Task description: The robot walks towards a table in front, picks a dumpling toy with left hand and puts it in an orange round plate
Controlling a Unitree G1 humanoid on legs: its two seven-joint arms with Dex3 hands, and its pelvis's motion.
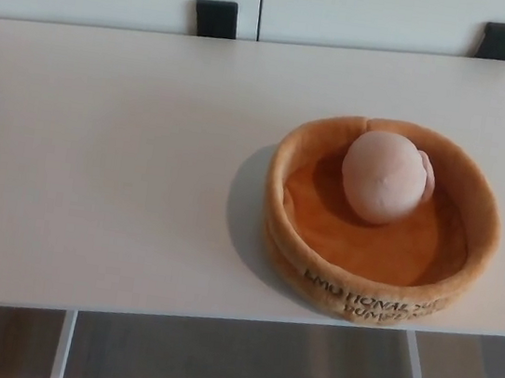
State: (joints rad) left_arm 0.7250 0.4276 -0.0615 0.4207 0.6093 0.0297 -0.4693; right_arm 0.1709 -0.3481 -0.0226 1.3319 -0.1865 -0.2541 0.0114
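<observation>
A pale peach dumpling toy lies inside the orange round plush plate, towards its far side and leaning on the back rim. The plate sits on the right half of the white table, near the front edge, with dark lettering on its front wall. Neither of my hands shows in the head view.
Behind the table runs a white wall or cabinet front with two black brackets. The table's front edge crosses the lower picture, with white legs and floor showing beneath it.
</observation>
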